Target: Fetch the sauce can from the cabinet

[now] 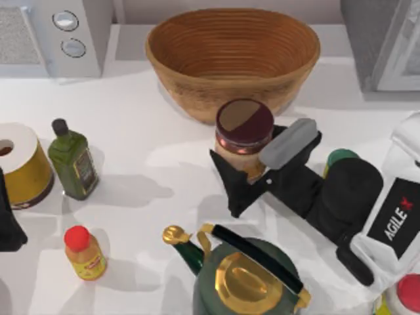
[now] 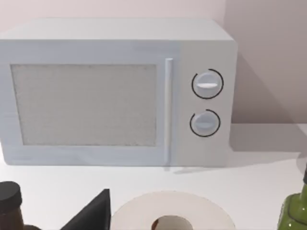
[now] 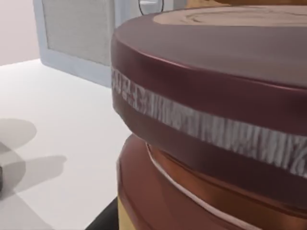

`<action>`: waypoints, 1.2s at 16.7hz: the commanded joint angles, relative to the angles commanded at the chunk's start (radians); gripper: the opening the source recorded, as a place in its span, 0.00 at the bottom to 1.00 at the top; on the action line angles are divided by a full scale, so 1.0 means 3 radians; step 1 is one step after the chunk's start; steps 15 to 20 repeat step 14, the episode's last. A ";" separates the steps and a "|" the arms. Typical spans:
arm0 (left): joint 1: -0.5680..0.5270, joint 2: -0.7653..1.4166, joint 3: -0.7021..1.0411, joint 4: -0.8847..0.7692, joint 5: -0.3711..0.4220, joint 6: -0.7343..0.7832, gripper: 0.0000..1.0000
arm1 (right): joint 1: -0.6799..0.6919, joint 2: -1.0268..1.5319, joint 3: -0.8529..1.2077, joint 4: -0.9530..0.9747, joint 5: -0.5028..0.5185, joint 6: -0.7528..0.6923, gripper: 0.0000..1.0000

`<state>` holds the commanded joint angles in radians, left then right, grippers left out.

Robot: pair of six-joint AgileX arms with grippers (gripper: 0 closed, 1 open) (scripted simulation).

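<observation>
Top view first: sauce can (image 1: 244, 133) out on the white table (image 1: 151, 131), near the middle, just on the near side of the big brown bowl (image 1: 233, 56). Well apart from the cabinet (image 1: 380, 39), far away in the right corner, so looks already fetched out of it. Cannot tell if standing on the table or lifted a little above it.

Right gripper (image 1: 254, 154) around the can, reaching in from the right side. Jaws pinching the can, one dark finger (image 1: 230, 187) on its left side and one grey pad (image 1: 289, 143) on its right side. Held by the sides like that, most likely, so as not to tip or slip. Seen very close in the right wrist view too: dark red rim and brown side right up against the camera, which fits a tight hold.

Left gripper (image 1: 8, 223) parked at the left edge of the table, doing nothing. Cannot tell its grip. Looks across at the microwave (image 2: 115, 91) in the far left corner.

Plenty of other stuff close by, so little room to move: green kettle (image 1: 243, 279) near the front, green bottle (image 1: 73, 164) and yellow tub (image 1: 20, 164) on the left, small yellow bottle (image 1: 84, 252) with a red cap, and a can with a green lid (image 1: 341, 157) tucked behind the right arm. Best to carry the can high enough to miss the kettle handle and the bowl.
</observation>
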<state>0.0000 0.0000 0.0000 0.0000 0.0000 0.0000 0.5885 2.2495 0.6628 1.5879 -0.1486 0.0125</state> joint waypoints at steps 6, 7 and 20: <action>0.0000 0.0000 0.0000 0.0000 0.0000 0.0000 1.00 | 0.0000 0.0000 0.0000 0.0000 0.0000 0.0000 0.83; 0.0000 0.0000 0.0000 0.0000 0.0000 0.0000 1.00 | 0.0000 0.0000 0.0000 0.0000 0.0000 0.0000 0.90; 0.0000 0.0000 0.0000 0.0000 0.0000 0.0000 1.00 | 0.0000 0.0000 0.0000 0.0000 0.0000 0.0000 1.00</action>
